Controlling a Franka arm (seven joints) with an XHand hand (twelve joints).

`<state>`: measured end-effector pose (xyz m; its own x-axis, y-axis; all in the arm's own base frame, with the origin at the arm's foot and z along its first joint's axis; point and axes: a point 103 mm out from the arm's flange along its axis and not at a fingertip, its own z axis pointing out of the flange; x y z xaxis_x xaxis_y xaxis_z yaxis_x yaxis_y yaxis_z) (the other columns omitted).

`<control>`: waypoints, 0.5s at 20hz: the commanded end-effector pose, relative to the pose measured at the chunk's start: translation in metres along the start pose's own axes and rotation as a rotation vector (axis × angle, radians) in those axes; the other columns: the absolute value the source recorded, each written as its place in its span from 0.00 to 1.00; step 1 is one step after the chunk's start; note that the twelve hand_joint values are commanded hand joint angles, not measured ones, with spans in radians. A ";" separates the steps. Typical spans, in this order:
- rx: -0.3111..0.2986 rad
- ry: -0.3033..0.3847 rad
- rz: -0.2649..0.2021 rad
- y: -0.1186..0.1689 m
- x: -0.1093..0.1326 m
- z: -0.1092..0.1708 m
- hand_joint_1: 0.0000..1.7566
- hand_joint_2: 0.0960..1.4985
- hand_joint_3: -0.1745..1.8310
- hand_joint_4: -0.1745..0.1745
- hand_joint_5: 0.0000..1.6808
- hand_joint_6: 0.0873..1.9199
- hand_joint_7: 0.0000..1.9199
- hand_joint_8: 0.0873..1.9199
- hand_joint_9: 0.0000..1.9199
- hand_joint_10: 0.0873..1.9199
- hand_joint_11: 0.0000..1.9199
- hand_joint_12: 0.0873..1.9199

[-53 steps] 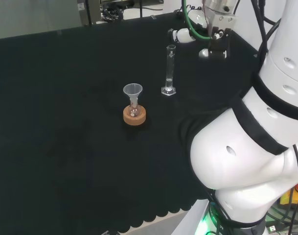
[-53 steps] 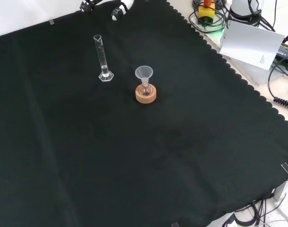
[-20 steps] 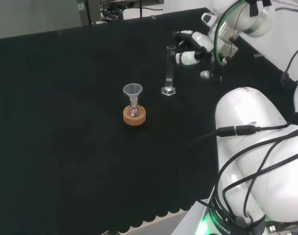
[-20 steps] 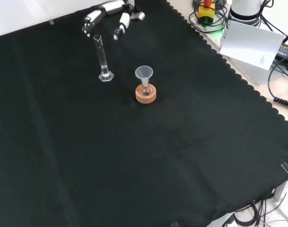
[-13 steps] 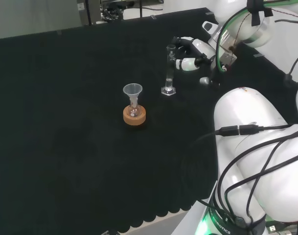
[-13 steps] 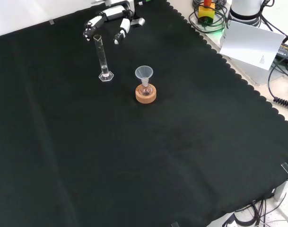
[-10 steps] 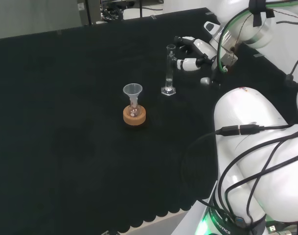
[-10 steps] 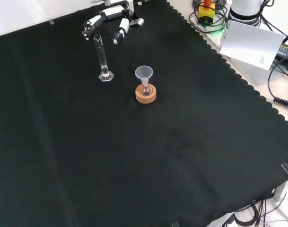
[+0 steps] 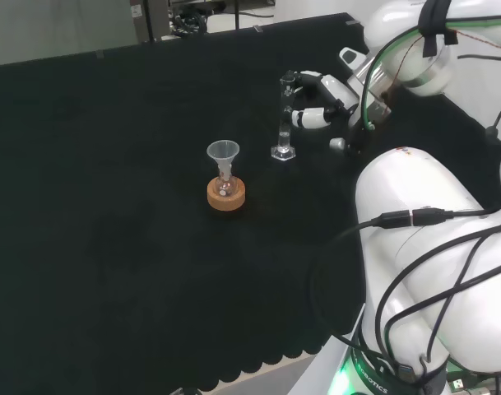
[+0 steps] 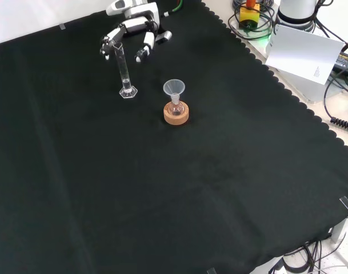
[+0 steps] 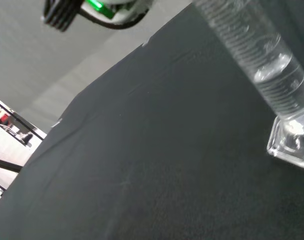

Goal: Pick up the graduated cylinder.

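We are at the approach, with the lift itself not yet done. The cylinder [image 9: 285, 118] stands upright on its hexagonal foot on the black surface [image 9: 110, 247], toward the far side of the cloth in the front view, with what looks like a little clear liquid low in the tube in the wrist view. Near it, closer to the camera in the front view, a small flask with a funnel [image 10: 174, 88] in its neck sits in a cork ring [image 10: 176, 113]; the two pieces are apart, so they should not get in each other's way. Our hand [image 9: 324, 97] is level with the upper part of the cylinder, its fingers [image 10: 110, 40] spread apart and lightly bent to either side of the tube's top. In the front view one finger lies just beside the rim and another [image 10: 145, 48] is off to the right; we cannot tell whether any of them touches the glass yet. Nothing is clamped, and the foot rests flat on the cloth. As we judge it, what is left is to bring the fingers together round the tube, check that it holds, and raise it straight up. The tube is tall and narrow, so a sideways nudge during closing could tip it.
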<state>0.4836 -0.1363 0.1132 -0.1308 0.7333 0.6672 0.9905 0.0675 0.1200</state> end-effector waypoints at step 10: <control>-0.093 0.129 0.000 0.017 -0.014 0.032 0.58 0.41 0.39 0.46 0.40 0.03 0.21 0.29 0.31 0.26 0.16 0.66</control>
<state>0.4986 -0.1188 0.0869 -0.1444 0.6695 0.7286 0.9860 0.0355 0.1628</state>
